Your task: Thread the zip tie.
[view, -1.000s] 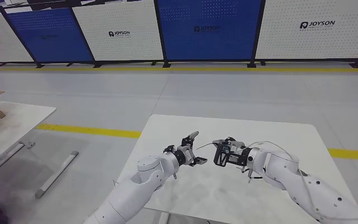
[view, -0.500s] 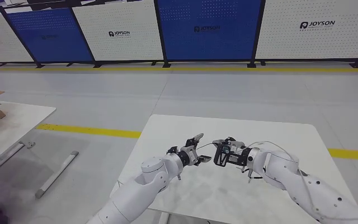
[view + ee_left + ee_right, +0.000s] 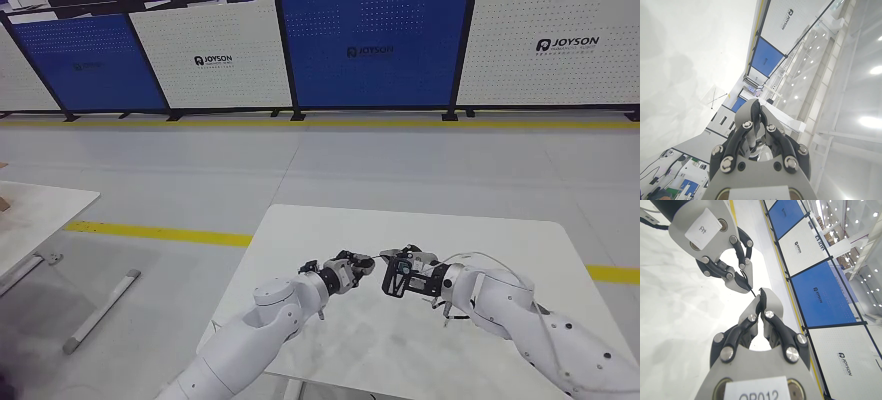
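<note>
The left hand (image 3: 747, 286) is clamped on the thin black zip tie (image 3: 752, 292), which sticks out past its fingertips. The strand runs straight into the tips of the right hand (image 3: 759, 295), whose fingers are pressed together on it. Both hands meet tip to tip above the middle of the white bench (image 3: 500, 240), clear of its surface.

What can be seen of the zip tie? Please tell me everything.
The tie shows as a thin black strip, plastic by its look, held in the air above the table. The left gripper is shut on it, and a short straight piece runs from its pads to the tips of the shut right gripper, which seem to hold it too. Its head and remaining length are hidden.
</note>
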Tool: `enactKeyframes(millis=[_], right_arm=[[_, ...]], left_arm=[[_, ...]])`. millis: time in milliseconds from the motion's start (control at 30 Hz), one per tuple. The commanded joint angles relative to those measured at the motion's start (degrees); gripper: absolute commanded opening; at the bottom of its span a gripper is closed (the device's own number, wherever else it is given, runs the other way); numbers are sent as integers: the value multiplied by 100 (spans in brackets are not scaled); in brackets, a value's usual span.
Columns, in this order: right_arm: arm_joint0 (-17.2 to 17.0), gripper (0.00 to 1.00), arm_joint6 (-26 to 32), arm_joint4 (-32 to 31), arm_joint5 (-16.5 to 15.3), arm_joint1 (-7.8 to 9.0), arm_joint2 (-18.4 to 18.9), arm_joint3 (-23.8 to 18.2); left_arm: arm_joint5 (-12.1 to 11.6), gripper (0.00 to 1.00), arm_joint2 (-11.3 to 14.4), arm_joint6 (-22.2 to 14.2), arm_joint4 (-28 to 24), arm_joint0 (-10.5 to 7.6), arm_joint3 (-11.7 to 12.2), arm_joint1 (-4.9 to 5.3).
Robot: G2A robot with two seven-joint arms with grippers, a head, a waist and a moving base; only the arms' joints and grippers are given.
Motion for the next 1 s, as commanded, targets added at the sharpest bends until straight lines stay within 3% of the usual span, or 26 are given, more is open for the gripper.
enactKeyframes(millis=[0, 67, 133, 167, 200, 233, 500, 667, 800, 967], right_arm=[[0, 0, 0, 0, 0, 0, 0, 0], [-16, 0, -2, 3, 11, -1, 5, -1], [-102, 28, -14, -20, 9, -7, 76, -18], [-128, 36, -18, -32, 0, -10, 110, -18], [-153, 74, -27, -39, 0, -12, 141, -18], [-184, 100, -44, -48, 0, -13, 183, -18], [-416, 100, -87, -63, 15, 67, 649, -80], [-837, 100, -57, 280, 148, 231, 1201, -206], [-1213, 100, 18, 1236, 0, 329, 1661, -213], [-1356, 100, 251, 2150, 0, 353, 1802, -79]], left_arm=[[11, 0, -2, -27, 21, 7, -3, -6], [18, 0, -3, -52, 45, 14, -4, -11], [23, 0, 1, -83, 86, 22, -2, -17], [23, 0, 2, -93, 98, 24, 0, -19], [23, 0, 3, -104, 111, 26, 1, -21], [23, 0, 3, -118, 130, 28, 3, -24], [-25, 0, 5, -180, 416, 32, 80, -25], [-525, 0, 135, -191, 1510, 89, 176, -10], [-1142, 0, 262, -190, 2645, 214, 239, 12], [-1530, 0, 304, -112, 3477, 334, 282, 25]])
